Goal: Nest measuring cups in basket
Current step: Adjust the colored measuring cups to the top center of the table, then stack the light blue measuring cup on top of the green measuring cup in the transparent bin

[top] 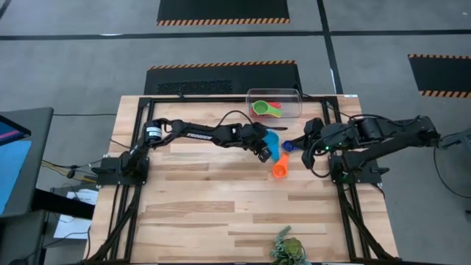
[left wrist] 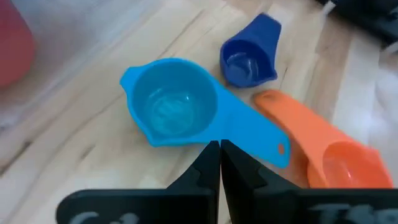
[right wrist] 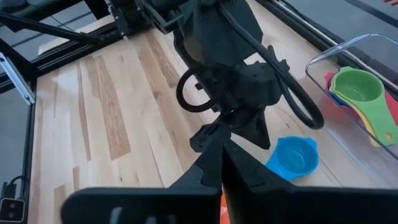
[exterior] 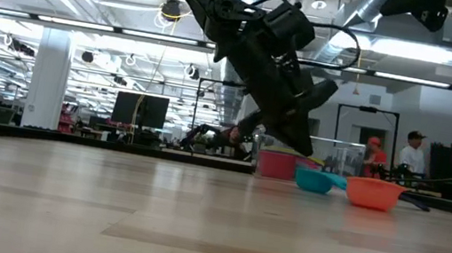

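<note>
Light blue plastic measuring cup (left wrist: 171, 102) lies loose below pinched-together, empty left gripper (left wrist: 219, 149); closed fingers could shove it against orange plastic cup (left wrist: 336, 158). Right gripper (right wrist: 222, 158) pinched together, empty.

In the high view, the lower left and lower middle of the bench (top: 221, 213) lie bare, giving wide passage. The crowded patch sits at upper centre-right: the left hand (top: 263, 153), fingers pressed together, hangs just beside the light blue cup (top: 272, 139), with the orange cup (top: 280, 165) below it and the dark blue cup (top: 288, 145) to its right, all close together. The right hand (top: 312, 140), also closed, blocks that cluster from the right. The basket (top: 294, 94) at the top edge already holds cups, the green cup (top: 261, 109) uppermost, apparently. A leafy plant (top: 287, 249) stands at the bottom edge, right of centre.
</note>
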### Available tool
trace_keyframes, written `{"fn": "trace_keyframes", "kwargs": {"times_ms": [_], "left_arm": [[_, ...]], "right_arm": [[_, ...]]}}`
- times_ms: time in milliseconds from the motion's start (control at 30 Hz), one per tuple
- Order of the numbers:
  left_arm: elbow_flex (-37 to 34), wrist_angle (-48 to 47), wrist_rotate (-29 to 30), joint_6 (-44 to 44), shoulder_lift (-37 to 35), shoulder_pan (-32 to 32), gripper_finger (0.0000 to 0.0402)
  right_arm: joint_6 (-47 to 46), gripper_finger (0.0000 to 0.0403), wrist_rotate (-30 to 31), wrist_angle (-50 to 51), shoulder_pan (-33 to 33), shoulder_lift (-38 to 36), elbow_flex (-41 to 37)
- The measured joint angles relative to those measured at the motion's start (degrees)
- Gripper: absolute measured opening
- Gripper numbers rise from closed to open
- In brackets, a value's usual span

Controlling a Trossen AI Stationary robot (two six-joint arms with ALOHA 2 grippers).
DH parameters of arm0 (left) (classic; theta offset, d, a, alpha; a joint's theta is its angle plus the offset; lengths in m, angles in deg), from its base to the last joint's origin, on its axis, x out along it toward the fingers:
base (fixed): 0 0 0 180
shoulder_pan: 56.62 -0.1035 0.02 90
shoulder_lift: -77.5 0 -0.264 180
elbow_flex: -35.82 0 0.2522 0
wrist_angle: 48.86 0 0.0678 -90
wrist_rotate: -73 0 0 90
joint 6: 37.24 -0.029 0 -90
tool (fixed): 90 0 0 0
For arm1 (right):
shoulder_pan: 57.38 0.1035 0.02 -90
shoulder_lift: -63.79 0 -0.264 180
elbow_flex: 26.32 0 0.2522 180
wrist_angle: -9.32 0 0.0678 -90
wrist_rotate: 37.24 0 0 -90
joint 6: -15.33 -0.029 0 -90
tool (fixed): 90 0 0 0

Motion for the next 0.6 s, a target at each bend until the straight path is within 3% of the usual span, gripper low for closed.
{"fn": "trace_keyframes", "kwargs": {"times_ms": [167, 433, 600], "left_arm": [[0.0, 2.6, 3.7, -0.8, 0.0, -0.1, 0.0], [0.0, 1.5, 4.6, -3.4, 0.6, 0.2, 0.0], [0.0, -0.5, -1.5, -7.9, 0.1, 1.2, 0.0]], "right_arm": [[0.0, 0.0018, 0.0, 0.1, 0.0, 0.5, 0.0], [0.3, 0.0026, 0.0, 1.0, 0.0, 2.5, 0.0], [0.6, 0.0028, 0.0, 3.3, 0.0, 4.7, 0.0]]}}
